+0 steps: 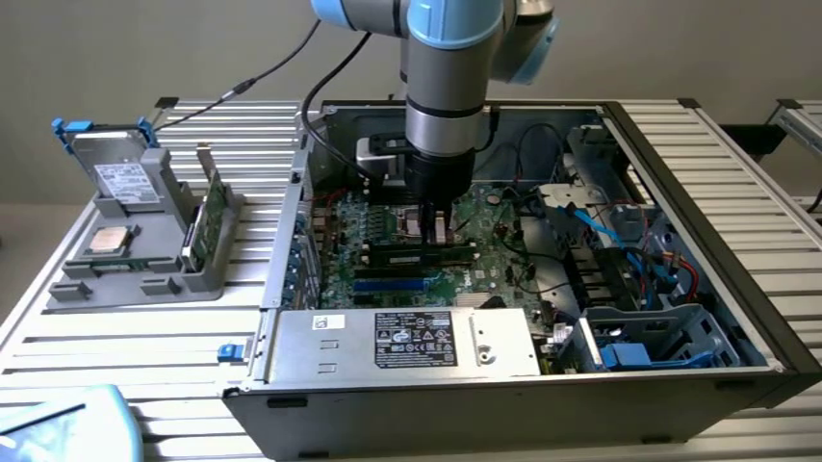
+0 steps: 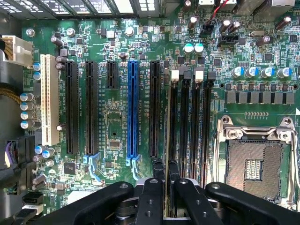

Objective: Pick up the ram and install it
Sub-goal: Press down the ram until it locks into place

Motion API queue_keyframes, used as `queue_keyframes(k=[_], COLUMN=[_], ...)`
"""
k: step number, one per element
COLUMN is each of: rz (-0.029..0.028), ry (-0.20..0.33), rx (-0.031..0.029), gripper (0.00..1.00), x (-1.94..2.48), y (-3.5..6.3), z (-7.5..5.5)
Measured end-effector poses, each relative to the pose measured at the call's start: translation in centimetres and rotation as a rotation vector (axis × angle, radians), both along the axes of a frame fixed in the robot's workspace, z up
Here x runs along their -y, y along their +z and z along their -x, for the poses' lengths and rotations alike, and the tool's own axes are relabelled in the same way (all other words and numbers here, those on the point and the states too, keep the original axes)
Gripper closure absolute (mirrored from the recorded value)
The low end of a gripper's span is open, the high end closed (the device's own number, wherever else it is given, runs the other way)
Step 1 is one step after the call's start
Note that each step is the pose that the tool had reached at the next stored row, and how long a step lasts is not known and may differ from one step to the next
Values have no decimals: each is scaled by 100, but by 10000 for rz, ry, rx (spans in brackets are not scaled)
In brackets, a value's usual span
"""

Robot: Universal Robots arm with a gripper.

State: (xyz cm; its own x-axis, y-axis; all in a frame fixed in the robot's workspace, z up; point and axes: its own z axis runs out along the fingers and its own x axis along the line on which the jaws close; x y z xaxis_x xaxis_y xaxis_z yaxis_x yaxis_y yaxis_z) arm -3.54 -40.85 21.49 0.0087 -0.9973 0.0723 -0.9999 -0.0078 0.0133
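My gripper point(image 1: 434, 229) reaches down into the open computer case point(image 1: 719, 183), over the green motherboard point(image 2: 112, 122). It is shut on the ram point(image 2: 167, 131), which appears edge-on as a thin line between the black fingers point(image 2: 152, 190). In the exterior view the ram point(image 1: 418, 255) is a long dark strip lying level just under the fingertips. It runs parallel to the black memory slots point(image 2: 192, 122) with white end clips, right beside the nearest one. Whether it touches a slot I cannot tell.
An empty processor socket point(image 2: 255, 164) lies beside the memory slots. Black and blue expansion slots point(image 2: 132, 108) are on the other side. A grey power supply point(image 1: 398, 339) fills the case front; cables and a drive cage point(image 1: 642, 337) crowd the exterior view's right. Outside, a grey tray point(image 1: 77, 289) holds a hard drive point(image 1: 122, 178), a bracketed green card point(image 1: 206, 217) and a silver chip point(image 1: 110, 241).
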Motion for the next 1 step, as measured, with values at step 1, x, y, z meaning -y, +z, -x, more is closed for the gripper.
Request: queue_keyframes(k=[1], rz=[0], ry=[0], rx=[0], gripper=[85], x=[0], y=[0], z=[0])
